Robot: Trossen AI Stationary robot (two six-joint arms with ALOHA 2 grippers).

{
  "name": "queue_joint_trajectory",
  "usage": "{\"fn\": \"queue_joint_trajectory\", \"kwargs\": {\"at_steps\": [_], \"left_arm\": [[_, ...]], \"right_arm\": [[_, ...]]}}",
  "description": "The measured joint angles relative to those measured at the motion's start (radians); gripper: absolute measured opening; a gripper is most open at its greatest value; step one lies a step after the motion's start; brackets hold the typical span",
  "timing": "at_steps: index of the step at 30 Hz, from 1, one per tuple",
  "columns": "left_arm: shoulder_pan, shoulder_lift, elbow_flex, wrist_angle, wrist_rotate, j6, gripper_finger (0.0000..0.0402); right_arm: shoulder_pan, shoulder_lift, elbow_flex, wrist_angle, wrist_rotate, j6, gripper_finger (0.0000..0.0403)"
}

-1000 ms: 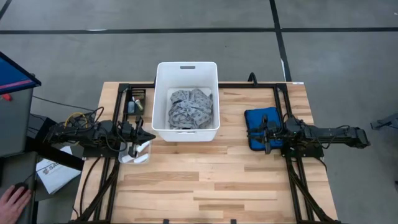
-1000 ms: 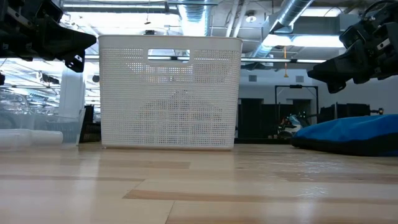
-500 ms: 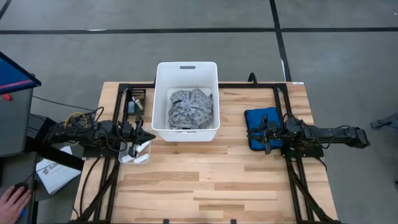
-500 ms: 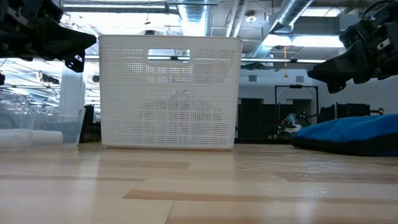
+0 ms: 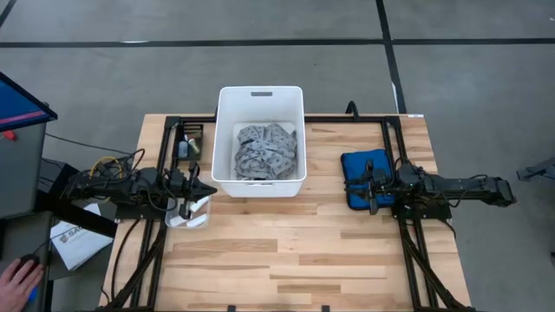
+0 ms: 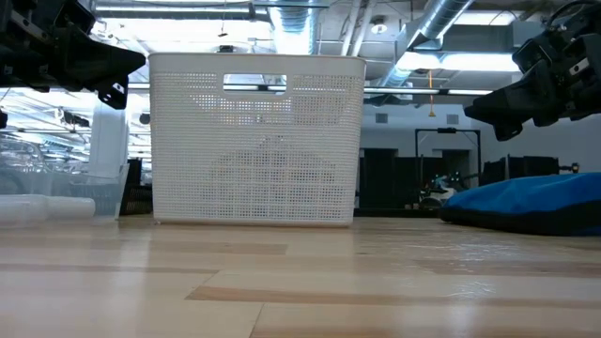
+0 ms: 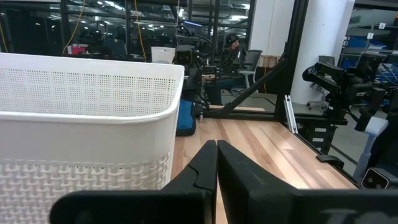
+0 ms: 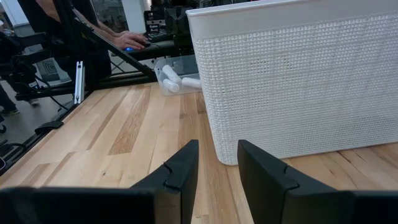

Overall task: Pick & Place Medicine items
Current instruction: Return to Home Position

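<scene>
White medicine tubes (image 5: 194,211) lie in a clear shallow tray (image 5: 178,222) on the table's left side; they also show in the right wrist view (image 8: 171,81). The tiny vials can just be made out at the far left. My left gripper (image 5: 211,188) is shut and empty. It hovers above the tray, just left of the white bin (image 5: 227,139), its fingers (image 7: 211,163) level. My right gripper (image 5: 349,183) is open and empty, held above the blue padded pouch (image 5: 359,165), pointing at the bin (image 8: 298,81).
The bin stands at the table's far middle with a grey patterned cloth (image 5: 264,152) inside. Small dark items (image 5: 187,143) sit at the far left. A person's hand (image 5: 16,277) shows off the table's near left. Bare wood lies toward the near edge (image 5: 286,251).
</scene>
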Motion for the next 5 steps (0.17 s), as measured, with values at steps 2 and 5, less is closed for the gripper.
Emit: {"fn": "queue_joint_trajectory", "kwargs": {"at_steps": [2, 5], "left_arm": [[0.000, 0.000, 0.000, 0.000, 0.000, 0.000, 0.0002], [0.000, 0.000, 0.000, 0.000, 0.000, 0.000, 0.0002]], "right_arm": [[0.000, 0.000, 0.000, 0.000, 0.000, 0.000, 0.0109], [0.000, 0.000, 0.000, 0.000, 0.000, 0.000, 0.0109]]}}
